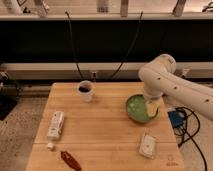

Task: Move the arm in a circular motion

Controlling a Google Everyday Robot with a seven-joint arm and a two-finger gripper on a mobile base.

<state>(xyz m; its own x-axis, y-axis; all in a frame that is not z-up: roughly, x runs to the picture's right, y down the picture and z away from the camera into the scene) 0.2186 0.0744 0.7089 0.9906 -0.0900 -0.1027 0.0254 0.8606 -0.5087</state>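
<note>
The large glossy white arm point(170, 85) reaches in from the right edge, and its bulbous joint point(156, 71) hangs above the table's right side. From that joint a segment drops straight down to the gripper point(151, 107). The gripper sits high over the right part of a green bowl point(136, 110) and covers some of its rim.
On the wooden table point(105, 135) stand a cup of dark liquid point(86, 90), a white packet point(55, 125) at the left, another white packet point(148, 145) at the front right, and a red-brown wrapper point(70, 160). A blue box with cables point(175, 119) hangs off the right edge.
</note>
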